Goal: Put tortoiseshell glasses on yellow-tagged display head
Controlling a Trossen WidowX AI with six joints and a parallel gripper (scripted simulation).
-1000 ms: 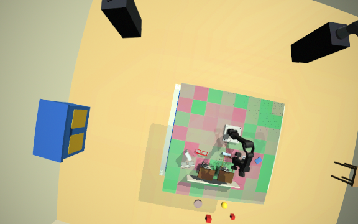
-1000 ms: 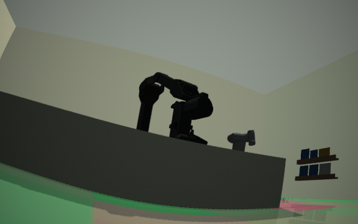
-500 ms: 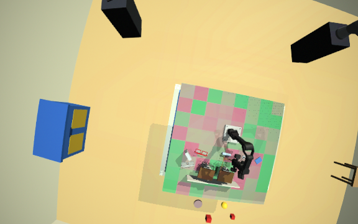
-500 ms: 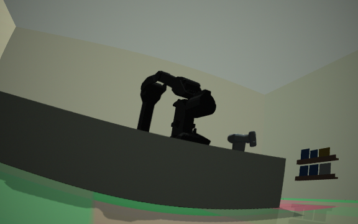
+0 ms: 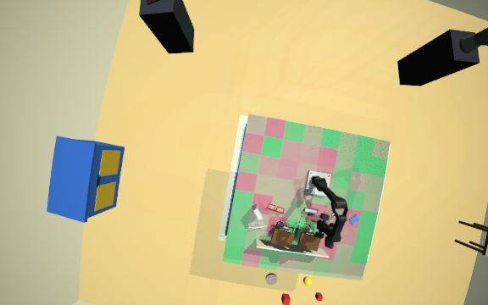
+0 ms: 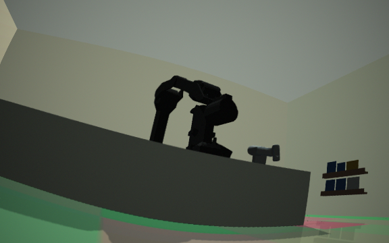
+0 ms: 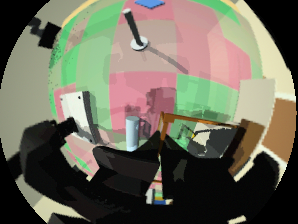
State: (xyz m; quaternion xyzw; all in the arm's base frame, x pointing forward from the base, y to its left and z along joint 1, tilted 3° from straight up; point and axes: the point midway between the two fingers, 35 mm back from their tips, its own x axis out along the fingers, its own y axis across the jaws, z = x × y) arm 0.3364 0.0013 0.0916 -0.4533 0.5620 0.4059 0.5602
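The tortoiseshell glasses, an orange-brown frame (image 7: 172,117), reach right from my fingertips in the wrist view. My gripper (image 7: 159,133) is shut on them, at one end of the frame. Two brown block-like shapes with dark fronts, which look like the display heads, stand side by side in the top view: one on the left (image 5: 283,237) and one on the right (image 5: 310,241). My arm is bent down just right of the right one. In the wrist view a dark front (image 7: 216,142) shows behind the held frame. The yellow tag, the noses and the ears cannot be made out.
Red glasses (image 5: 275,208) lie left of the arm base (image 5: 318,174). A pale blue cylinder (image 5: 310,210) (image 7: 132,132) lies between base and heads. A blue block (image 5: 354,219) is right of the arm. A dark post (image 7: 131,27) stands on a round base. A pale strip runs behind the heads.
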